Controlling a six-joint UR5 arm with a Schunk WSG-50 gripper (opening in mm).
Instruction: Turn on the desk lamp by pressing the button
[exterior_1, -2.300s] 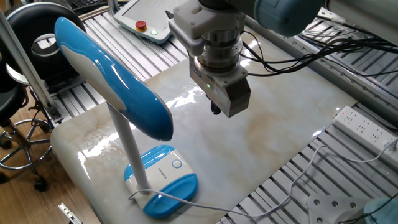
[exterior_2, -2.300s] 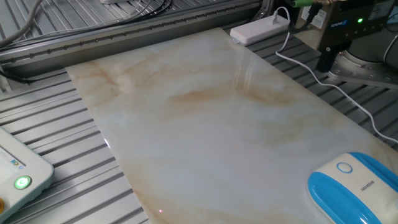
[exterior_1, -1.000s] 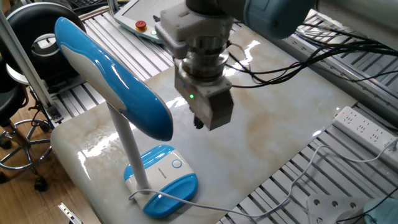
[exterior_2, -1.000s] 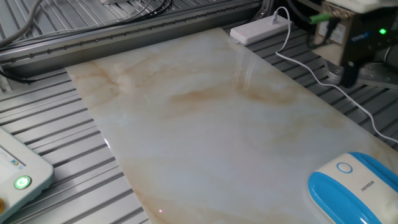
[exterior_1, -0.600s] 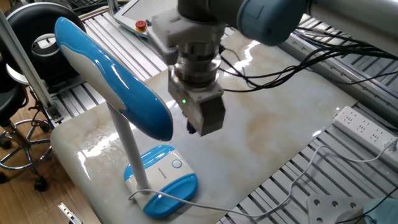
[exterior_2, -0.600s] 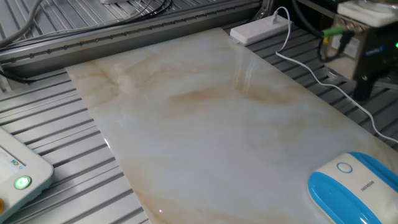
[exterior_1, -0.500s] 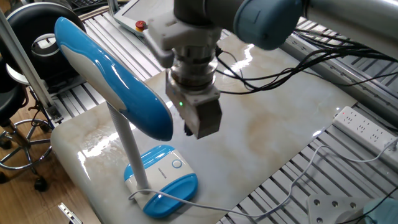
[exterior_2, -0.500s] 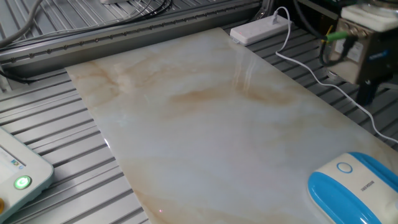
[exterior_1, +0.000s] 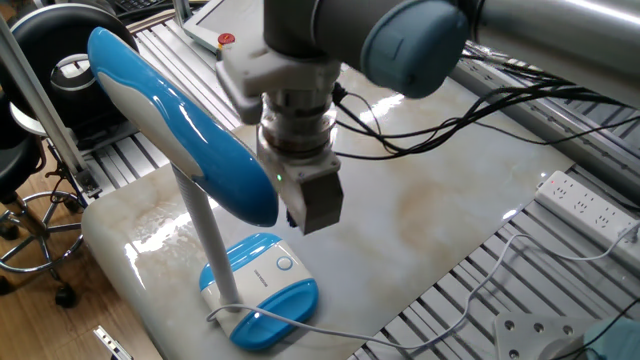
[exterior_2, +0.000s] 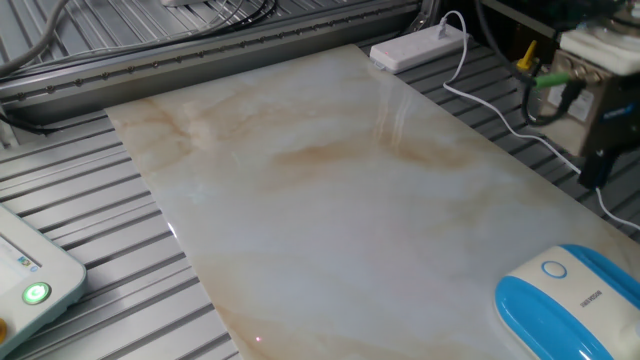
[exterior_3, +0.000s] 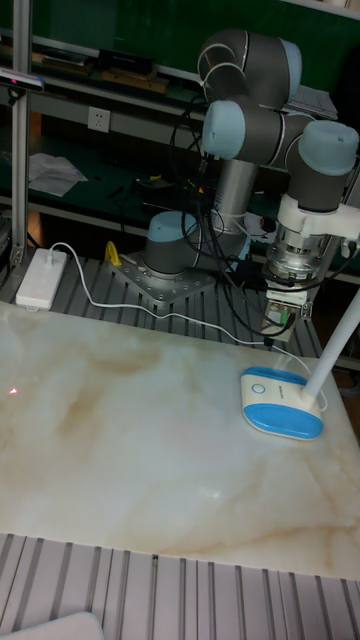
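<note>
far left of one fixed view: desk lamp (exterior_1: 185, 130) standing near the table (exterior_1: 440, 220) corner, long blue-and-white head tilted over a slim stem, oval base on the marble below. button (exterior_1: 285, 264) on the white part of the base, uncovered and facing up; also visible in the other fixed view (exterior_2: 553, 269) and the tall fixed view (exterior_3: 260, 378).

centre: gripper (exterior_1: 300, 225) poised above the base, just beside the lamp head, pointing down, apart from the button. finger state: cannot tell; tips dark and showing below the gripper body.

step in hand, judged: final approach to the press. for a clean press:
- centre the tip directly over the white disc before descending.
- keep clear of the lamp head and stem on the way down.
- descend vertically, slowly; press briefly, then lift.
- avoid pushing sideways; light base likely to slide on glossy marble.

right: power strip (exterior_1: 585, 205) and loose cables beside the table, well apart from the work.
</note>
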